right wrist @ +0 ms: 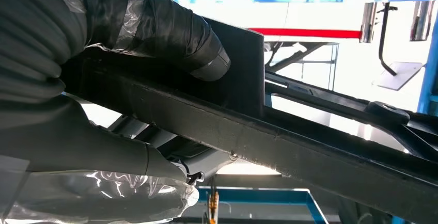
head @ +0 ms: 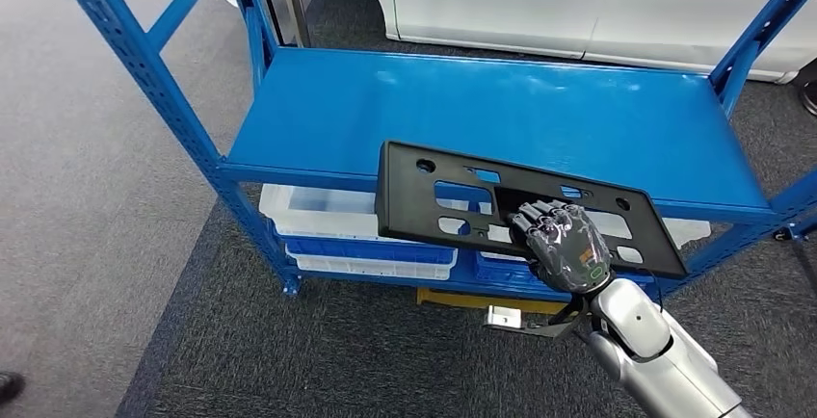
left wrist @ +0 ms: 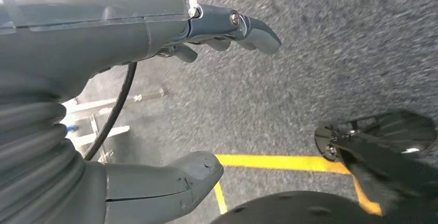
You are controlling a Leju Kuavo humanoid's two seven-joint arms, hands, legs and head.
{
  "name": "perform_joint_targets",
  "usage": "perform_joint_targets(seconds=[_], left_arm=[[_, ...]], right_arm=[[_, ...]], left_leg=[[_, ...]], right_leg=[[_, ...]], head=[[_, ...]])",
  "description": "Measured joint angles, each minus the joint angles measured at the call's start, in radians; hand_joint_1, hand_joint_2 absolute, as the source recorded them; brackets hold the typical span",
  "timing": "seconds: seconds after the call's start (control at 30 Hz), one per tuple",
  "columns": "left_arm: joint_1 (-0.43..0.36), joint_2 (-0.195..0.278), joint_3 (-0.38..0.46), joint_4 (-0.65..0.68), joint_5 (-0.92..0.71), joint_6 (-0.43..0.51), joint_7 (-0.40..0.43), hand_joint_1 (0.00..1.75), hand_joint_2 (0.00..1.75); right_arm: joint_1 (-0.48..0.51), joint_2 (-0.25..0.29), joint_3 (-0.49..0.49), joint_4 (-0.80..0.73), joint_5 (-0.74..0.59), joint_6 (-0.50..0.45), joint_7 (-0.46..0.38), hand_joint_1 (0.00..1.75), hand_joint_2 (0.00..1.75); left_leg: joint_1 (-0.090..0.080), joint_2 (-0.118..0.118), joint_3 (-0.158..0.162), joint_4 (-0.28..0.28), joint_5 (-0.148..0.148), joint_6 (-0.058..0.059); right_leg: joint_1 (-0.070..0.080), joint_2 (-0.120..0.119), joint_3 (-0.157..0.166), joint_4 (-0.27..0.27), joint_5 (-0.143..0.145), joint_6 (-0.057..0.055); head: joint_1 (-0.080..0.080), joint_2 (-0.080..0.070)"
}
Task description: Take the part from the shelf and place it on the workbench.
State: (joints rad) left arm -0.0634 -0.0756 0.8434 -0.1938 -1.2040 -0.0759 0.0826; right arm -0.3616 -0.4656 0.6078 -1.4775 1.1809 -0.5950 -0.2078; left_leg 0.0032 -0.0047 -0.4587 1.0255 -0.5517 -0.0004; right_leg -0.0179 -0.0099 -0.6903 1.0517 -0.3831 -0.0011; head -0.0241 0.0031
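The part is a long flat black plastic plate (head: 438,195) with several cut-outs. My right hand (head: 562,243) grips its near edge and holds it up in front of the blue shelf (head: 501,110), level with the shelf's front rim. The right wrist view shows the plate (right wrist: 289,141) from below, with my thumb (right wrist: 170,33) pressed on one face and fingers (right wrist: 103,152) wrapped under the bar. My left hand (left wrist: 155,95) hangs over grey carpet with its fingers apart and holds nothing.
The blue shelf's top board is bare; white and blue bins (head: 356,235) sit on its lower level. Blue uprights (head: 144,62) stand at the corners. A white car body (head: 597,4) lies behind. Grey carpet (head: 337,360) with a yellow line (left wrist: 279,162) covers the floor.
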Motion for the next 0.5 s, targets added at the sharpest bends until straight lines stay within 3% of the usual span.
perform_joint_targets(seconds=[0.07,0.1,0.13,0.17,0.23,0.27,0.3,0.33,0.37,0.4,0.43,0.5], left_arm=[[0.0,0.0,0.0,0.0,-0.001,0.0,0.0,0.0,1.75],[0.0,0.0,0.0,0.0,-0.001,0.0,0.0,0.0,1.75],[0.0,0.0,0.0,0.0,-0.001,0.0,0.0,0.0,1.75],[-0.001,0.0,0.0,0.0,-0.002,0.0,0.0,0.0,1.75],[0.0,0.0,0.0,0.0,-0.003,0.0,0.0,0.0,1.75],[0.0,0.0,0.0,0.0,-0.004,0.0,0.0,0.0,1.75],[0.001,0.0,0.0,0.0,-0.004,0.0,0.0,0.0,1.75],[0.001,0.0,0.0,0.0,-0.005,0.0,0.0,0.0,1.75],[0.0,0.0,0.0,0.0,-0.006,0.0,0.0,0.0,1.75],[0.0,0.0,0.0,0.0,-0.007,0.0,0.0,0.0,1.75],[0.0,0.0,0.0,0.0,-0.009,0.0,0.0,0.0,1.75],[0.0,-0.001,0.0,0.0,-0.011,0.0,0.0,0.0,1.75]], right_arm=[[0.0,0.0,-0.002,-0.001,-0.003,0.003,-0.003,1.75,1.75],[0.001,-0.001,-0.002,0.0,-0.004,0.004,-0.004,1.75,1.75],[0.001,-0.002,-0.002,0.0,-0.006,0.006,-0.006,1.75,1.75],[0.002,-0.004,-0.003,0.0,-0.009,0.008,-0.007,1.75,1.75],[0.002,-0.006,-0.003,0.0,-0.015,0.014,-0.01,1.75,1.75],[0.003,-0.006,-0.003,0.0,-0.017,0.017,-0.011,1.75,1.75],[0.003,-0.006,-0.003,0.0,-0.018,0.019,-0.012,1.75,1.75],[0.003,-0.006,-0.003,0.0,-0.02,0.021,-0.014,1.75,1.75],[0.003,-0.006,-0.003,0.0,-0.021,0.022,-0.015,1.75,1.75],[0.002,-0.006,-0.003,0.0,-0.021,0.022,-0.015,1.75,1.75],[0.0,-0.006,-0.003,0.0,-0.022,0.024,-0.016,1.75,1.75],[-0.005,-0.006,-0.003,0.0,-0.025,0.027,-0.016,1.75,1.75]], left_leg=[[-0.003,-0.001,0.007,-0.034,0.0,0.012],[-0.002,0.002,-0.001,-0.036,0.014,0.02],[0.0,0.004,-0.013,-0.039,0.029,0.029],[0.001,0.007,-0.029,-0.042,0.046,0.037],[-0.001,0.011,-0.064,-0.041,0.076,0.047],[-0.003,0.012,-0.083,-0.039,0.088,0.049],[-0.005,0.013,-0.102,-0.035,0.1,0.05],[-0.007,0.013,-0.122,-0.029,0.111,0.049],[-0.009,0.013,-0.141,-0.023,0.121,0.048],[-0.01,0.013,-0.159,-0.016,0.13,0.047],[-0.012,0.013,-0.174,-0.008,0.137,0.044],[-0.014,0.012,-0.191,0.001,0.153,0.036]], right_leg=[[0.0,-0.001,0.0,-0.012,0.025,0.014],[-0.001,0.001,-0.004,-0.014,0.026,0.02],[-0.002,0.002,-0.013,-0.005,0.007,0.024],[-0.003,0.004,-0.025,0.022,-0.035,0.027],[-0.004,0.006,-0.051,0.133,-0.148,0.031],[-0.004,0.006,-0.059,0.197,-0.182,0.033],[-0.004,0.006,-0.059,0.247,-0.188,0.033],[-0.004,0.006,-0.046,0.271,-0.172,0.033],[-0.003,0.006,-0.017,0.262,-0.143,0.03],[-0.002,0.007,0.029,0.22,-0.12,0.025],[0.002,0.007,0.089,0.149,-0.119,0.019],[0.009,0.006,0.182,0.013,-0.151,0.009]], head=[[0.0,0.0],[0.0,0.0],[0.0,0.0],[0.001,0.0],[0.002,0.0],[0.002,0.0],[0.002,0.0],[0.002,0.0],[0.002,0.0],[0.002,0.0],[0.002,0.0],[0.001,0.0]])
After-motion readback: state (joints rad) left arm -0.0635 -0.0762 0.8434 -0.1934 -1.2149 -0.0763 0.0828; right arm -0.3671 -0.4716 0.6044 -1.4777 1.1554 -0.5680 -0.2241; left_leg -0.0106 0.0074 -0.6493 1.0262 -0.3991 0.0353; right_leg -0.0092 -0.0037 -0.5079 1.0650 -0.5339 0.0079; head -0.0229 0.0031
